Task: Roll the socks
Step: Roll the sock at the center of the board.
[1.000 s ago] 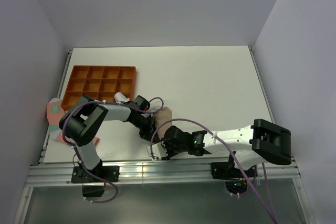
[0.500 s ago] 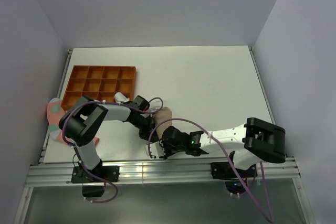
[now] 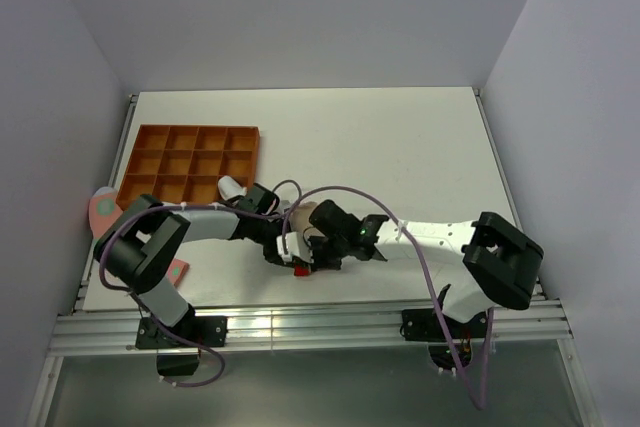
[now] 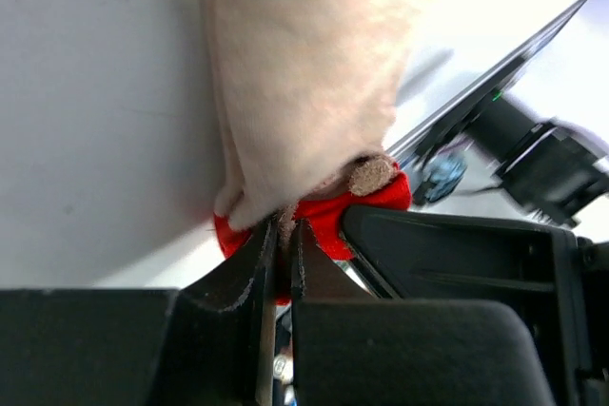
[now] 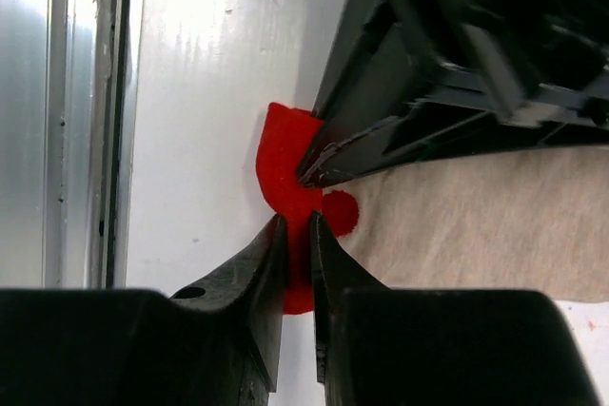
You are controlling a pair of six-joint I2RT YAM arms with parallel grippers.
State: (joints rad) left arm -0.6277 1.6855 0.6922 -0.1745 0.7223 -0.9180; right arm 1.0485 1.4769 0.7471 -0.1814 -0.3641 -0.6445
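Right claw (image 5: pixel 297 231): jaws nearly shut, with a thin fold of the red sock (image 5: pixel 285 154) nipped between the tips.
Left claw (image 4: pixel 283 240): jaws stand at a narrow slit, pinching the near edge of the beige sock (image 4: pixel 304 73). Red cloth bunches at the same spot, and I cannot tell whether it is caught too.
Claws together: tip to tip, almost touching, at the near middle of the table (image 3: pixel 400 147).
Red sock: a small bright patch poking out from under the near end of the beige one, right at both sets of tips. It is smooth and curved along its free edge.
Beige sock: soft, matte, faintly fuzzy knit. It lies flat and stretches away from the claws toward the far side.
Fingers: hard black plastic, tapering to thin edges.
Tray (image 3: pixel 190 162): rigid and orange, with a grid of square cells. It sits far left, well apart from the claws.
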